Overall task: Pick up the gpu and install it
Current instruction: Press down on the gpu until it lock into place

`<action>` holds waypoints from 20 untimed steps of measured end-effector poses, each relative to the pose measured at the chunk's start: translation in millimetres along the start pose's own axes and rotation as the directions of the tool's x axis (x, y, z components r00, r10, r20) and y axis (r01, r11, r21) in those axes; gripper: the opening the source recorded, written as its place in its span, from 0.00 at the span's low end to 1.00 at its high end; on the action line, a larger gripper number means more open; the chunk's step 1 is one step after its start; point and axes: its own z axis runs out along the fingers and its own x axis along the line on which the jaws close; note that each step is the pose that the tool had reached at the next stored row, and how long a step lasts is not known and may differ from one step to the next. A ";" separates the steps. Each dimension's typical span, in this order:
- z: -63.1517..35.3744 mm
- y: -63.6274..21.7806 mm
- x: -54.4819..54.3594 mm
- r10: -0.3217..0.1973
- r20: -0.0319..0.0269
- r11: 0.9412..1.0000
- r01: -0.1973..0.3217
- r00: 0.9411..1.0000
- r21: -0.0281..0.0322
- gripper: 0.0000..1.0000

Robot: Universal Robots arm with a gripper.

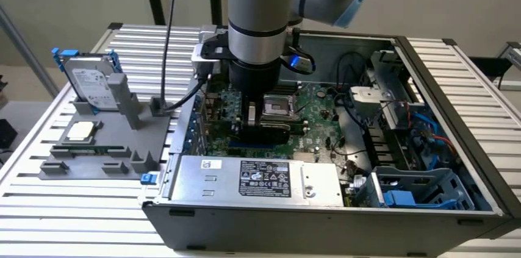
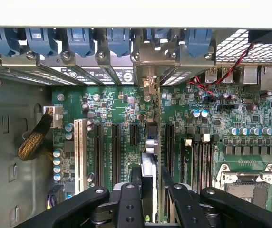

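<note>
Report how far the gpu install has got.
Picked up: the gpu stands on edge between the gripper fingers, which are shut on it, down inside the computer case. In hand: it sits over the motherboard slots, its bracket toward the rear openings. Whether it is fully seated cannot be told.

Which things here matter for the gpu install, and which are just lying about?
In the job:
gpu, held edge-on in the gripper
motherboard with its slots
computer case

Lying about:
hard drive
CPU chip
grey holder
power supply
</note>
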 end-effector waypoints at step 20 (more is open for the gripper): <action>0.1 0.3 -2.0 0.000 0.001 1.000 0.000 1.000 -0.001 0.27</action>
